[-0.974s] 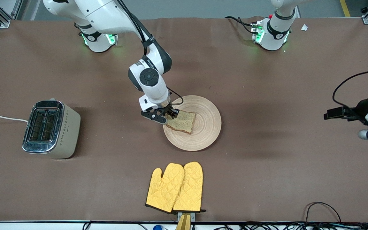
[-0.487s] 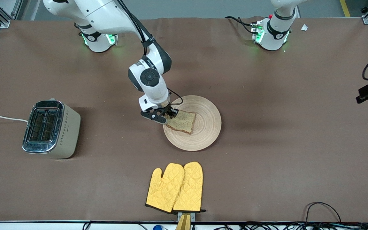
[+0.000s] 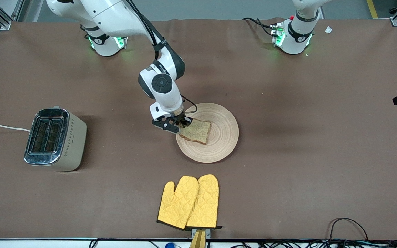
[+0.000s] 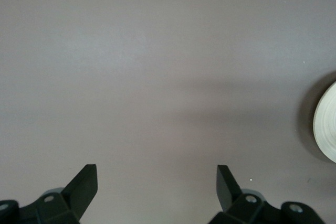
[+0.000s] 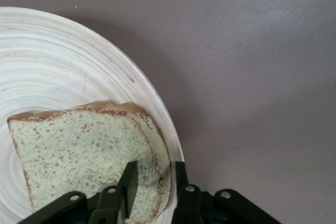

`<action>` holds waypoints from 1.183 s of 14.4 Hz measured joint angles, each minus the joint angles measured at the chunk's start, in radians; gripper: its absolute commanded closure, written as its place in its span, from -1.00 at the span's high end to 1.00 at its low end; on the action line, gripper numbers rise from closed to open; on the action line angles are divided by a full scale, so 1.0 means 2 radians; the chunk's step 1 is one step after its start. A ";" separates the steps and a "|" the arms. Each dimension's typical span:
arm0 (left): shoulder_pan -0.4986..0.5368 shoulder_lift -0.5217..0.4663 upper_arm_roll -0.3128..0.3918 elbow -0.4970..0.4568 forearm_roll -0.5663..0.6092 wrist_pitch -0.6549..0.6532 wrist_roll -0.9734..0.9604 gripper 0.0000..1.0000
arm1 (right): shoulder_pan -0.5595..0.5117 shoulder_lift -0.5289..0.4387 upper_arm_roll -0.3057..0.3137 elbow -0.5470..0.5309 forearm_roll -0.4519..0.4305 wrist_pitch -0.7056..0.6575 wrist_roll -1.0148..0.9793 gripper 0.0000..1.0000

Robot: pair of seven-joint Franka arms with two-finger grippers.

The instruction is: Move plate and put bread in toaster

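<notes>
the bread (image 3: 195, 131) lies on the plate (image 3: 222, 144) mid-tabletop (image 3: 288, 155), its edge between the right gripper's closing fingers. the toaster (image 3: 54, 139) stands well apart, toward the right arm's end. such a thin edge hold might tear or slip on lifting. the left gripper (image 4: 156, 181) waits, wide apart, over bare tabletop.

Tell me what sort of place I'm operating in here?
Likely a robotics lab bench staged as a kitchen: arm bases bolted to a brown-covered table, a toaster, bread on a wooden plate, and yellow oven mitts.
</notes>
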 measured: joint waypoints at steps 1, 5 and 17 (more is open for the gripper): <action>-0.015 -0.004 0.007 0.001 0.000 -0.003 -0.012 1.00 | 0.000 0.000 0.000 0.000 0.000 0.000 0.001 -0.34; -0.138 -0.025 0.120 -0.003 -0.001 -0.033 -0.037 1.00 | 0.000 0.001 0.000 0.000 0.000 0.000 0.003 -0.50; -0.187 -0.050 0.156 -0.037 -0.001 -0.036 -0.046 1.00 | 0.009 0.003 -0.001 0.001 -0.001 -0.001 0.017 -0.98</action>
